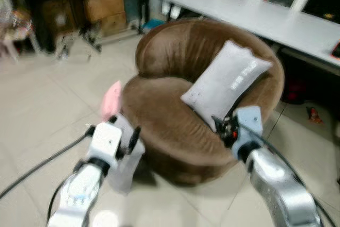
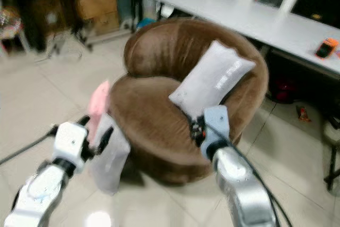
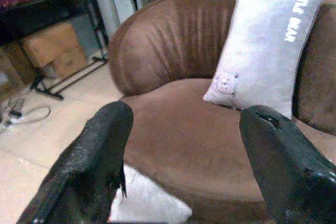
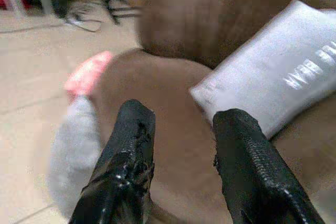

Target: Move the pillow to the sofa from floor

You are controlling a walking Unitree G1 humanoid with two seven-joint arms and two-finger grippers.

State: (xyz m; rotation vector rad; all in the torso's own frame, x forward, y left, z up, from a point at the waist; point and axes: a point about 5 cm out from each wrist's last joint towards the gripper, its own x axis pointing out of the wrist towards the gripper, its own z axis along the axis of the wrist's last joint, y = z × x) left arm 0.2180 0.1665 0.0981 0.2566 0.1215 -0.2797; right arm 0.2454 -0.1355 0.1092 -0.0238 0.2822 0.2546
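The sofa [image 1: 175,126] is a round, tub-shaped seat covered in brown, velvety fabric, with a curved padded back and a broad, softly domed cushion. A light grey pillow [image 1: 226,82], rectangular and plump with faint white lettering on its face, already rests on the seat, tilted and leaning against the right side of the backrest. In the left wrist view a small bear-like emblem shows near one of its lower corners.

On the floor [image 1: 48,110], touching the sofa's front left flank, a second grey cushion [image 2: 109,155] stands on edge, smooth and rounded. Just behind it a pink soft item [image 1: 111,101] leans against the sofa's side; its shape is too blurred to tell.

The floor is pale, glossy tile with thin grout lines. Behind the sofa a long white counter [image 1: 265,17] runs along the right, with a small orange object [image 2: 325,47] on it. At the back left, cardboard boxes [image 1: 103,6] sit under a dark table, with cables [image 3: 21,115] trailing on the tiles near them.

The left pincer [image 1: 125,138] hovers over the floor cushion, its black fingers spread and grasping nothing. The right pincer [image 4: 181,153] hangs at the sofa's front right edge, just below the leaning pillow, its textured black fingers [image 4: 131,156] parted and released.
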